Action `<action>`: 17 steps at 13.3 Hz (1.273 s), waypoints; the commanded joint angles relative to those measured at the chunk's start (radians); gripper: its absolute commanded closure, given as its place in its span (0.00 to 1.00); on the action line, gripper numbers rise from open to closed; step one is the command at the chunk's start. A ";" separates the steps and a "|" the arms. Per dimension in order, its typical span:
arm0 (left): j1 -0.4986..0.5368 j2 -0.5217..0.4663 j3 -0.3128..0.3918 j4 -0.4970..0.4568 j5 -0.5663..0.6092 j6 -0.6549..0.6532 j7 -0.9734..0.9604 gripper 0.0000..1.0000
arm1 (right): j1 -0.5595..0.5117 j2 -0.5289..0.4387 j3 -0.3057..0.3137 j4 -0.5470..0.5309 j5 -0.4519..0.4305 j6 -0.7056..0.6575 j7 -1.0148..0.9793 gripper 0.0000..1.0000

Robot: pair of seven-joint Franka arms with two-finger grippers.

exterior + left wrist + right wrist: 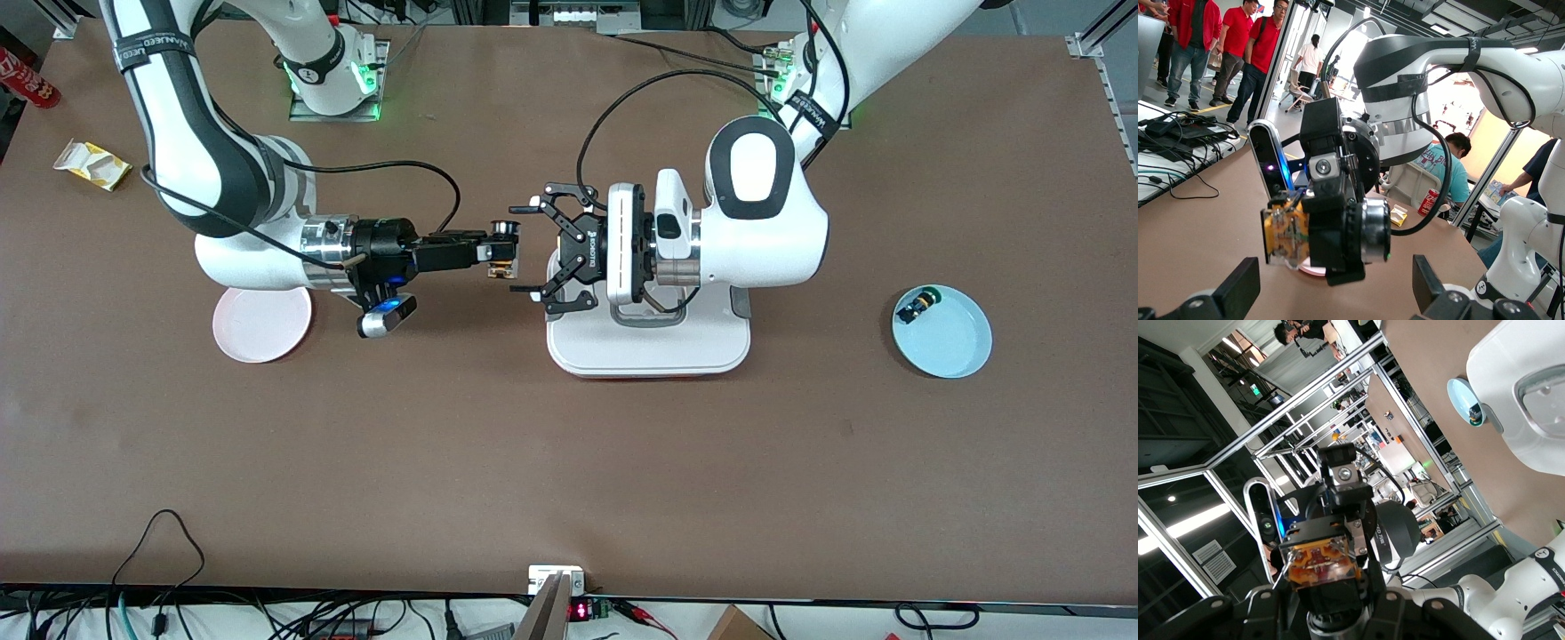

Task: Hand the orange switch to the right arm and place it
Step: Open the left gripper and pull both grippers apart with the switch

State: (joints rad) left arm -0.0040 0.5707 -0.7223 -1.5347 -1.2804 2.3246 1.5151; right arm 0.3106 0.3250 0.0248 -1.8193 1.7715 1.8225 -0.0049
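Mid-bench | right gripper (500, 252) clamps orange switch (503, 264) | left gripper (531, 260) open, empty | pink plate (262, 324) probably the target; lower gently, release last.

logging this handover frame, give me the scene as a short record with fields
stage: handover done, placing not yet begun
orange switch: held in the air between the two grippers
right gripper: shut on the orange switch
left gripper: open, facing the switch, not touching it
pink plate: under the right arm, bare
blue plate: toward the left arm's end, holds another button
white storage box: under the left arm
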 commanded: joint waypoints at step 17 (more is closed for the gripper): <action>0.271 -0.132 -0.013 0.115 0.663 -0.709 -0.941 0.00 | -0.263 -0.001 0.001 0.015 -1.215 -0.284 -0.568 0.79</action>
State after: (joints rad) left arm 0.2624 0.4607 -0.7235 -1.4663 -0.7062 1.6777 0.7227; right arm 0.0544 0.3241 0.0181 -1.8148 0.6707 1.5423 -0.4647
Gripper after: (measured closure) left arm 0.000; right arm 0.555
